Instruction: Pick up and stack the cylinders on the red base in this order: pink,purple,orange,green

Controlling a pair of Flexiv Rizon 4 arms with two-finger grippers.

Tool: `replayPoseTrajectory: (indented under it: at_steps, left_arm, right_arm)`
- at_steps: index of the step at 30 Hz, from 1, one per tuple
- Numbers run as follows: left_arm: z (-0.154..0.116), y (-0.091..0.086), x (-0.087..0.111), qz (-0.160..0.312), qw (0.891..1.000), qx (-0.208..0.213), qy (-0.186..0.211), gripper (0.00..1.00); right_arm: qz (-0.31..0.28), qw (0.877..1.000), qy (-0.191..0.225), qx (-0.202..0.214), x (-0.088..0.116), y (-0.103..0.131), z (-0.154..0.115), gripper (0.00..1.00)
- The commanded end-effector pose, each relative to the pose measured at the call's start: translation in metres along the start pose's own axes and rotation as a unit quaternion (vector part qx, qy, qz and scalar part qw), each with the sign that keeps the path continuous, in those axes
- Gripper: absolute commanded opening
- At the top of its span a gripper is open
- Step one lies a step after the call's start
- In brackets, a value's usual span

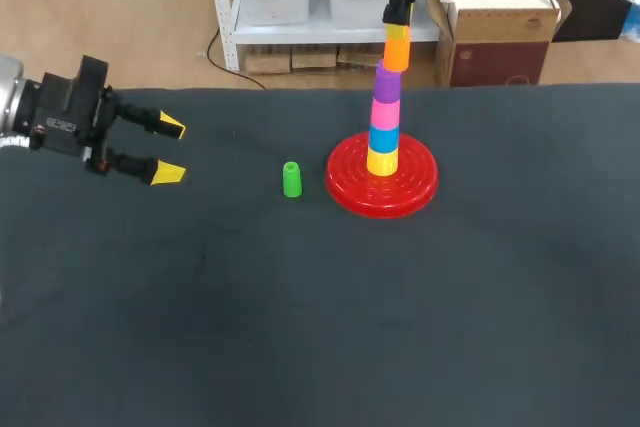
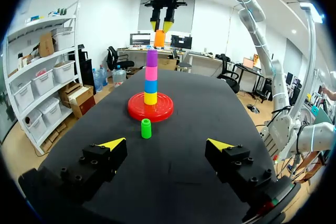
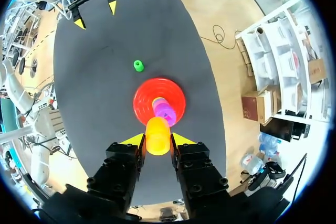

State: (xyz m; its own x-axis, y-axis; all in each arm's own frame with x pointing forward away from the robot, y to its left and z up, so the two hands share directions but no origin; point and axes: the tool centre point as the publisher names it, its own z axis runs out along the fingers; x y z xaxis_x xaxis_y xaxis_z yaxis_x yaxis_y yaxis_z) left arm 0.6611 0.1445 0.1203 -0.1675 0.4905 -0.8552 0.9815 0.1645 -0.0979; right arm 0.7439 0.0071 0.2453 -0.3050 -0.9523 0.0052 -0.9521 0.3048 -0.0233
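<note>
Right gripper [image 3: 157, 139] is clamping the orange cylinder [image 1: 397, 50] from two sides and holding it upright, long axis vertical. It's hanging just over the purple cylinder [image 1: 388, 80], so it's lining up for seating. It's looking slightly off-centre and not seated yet. The purple one is topping the cylinders standing on the red base [image 1: 350, 192]. Green cylinder [image 1: 291, 179] is sitting upright on the table [image 1: 300, 327] just beside the base, waiting as last in order. Left gripper [image 1: 170, 150] is hanging spread wide and empty, well apart, likely staying clear.
</note>
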Motion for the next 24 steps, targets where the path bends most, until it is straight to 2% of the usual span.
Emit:
replayPoseTrajectory:
  at_steps: [1,13,24]
  left_arm:
    - [-0.001,0.000,0.001,0.001,1.000,0.000,-0.002,1.00]
    - [-0.001,0.000,0.001,0.001,1.000,0.000,-0.002,1.00]
    - [-0.001,0.000,0.001,0.001,1.000,0.000,-0.002,1.00]
  right_arm:
    - [-0.003,1.000,0.003,-0.015,-0.007,-0.014,0.004,0.00]
    - [-0.021,0.999,0.003,-0.026,-0.015,-0.028,0.011,0.00]
    - [-0.029,0.999,0.000,-0.023,-0.020,-0.003,0.015,0.00]
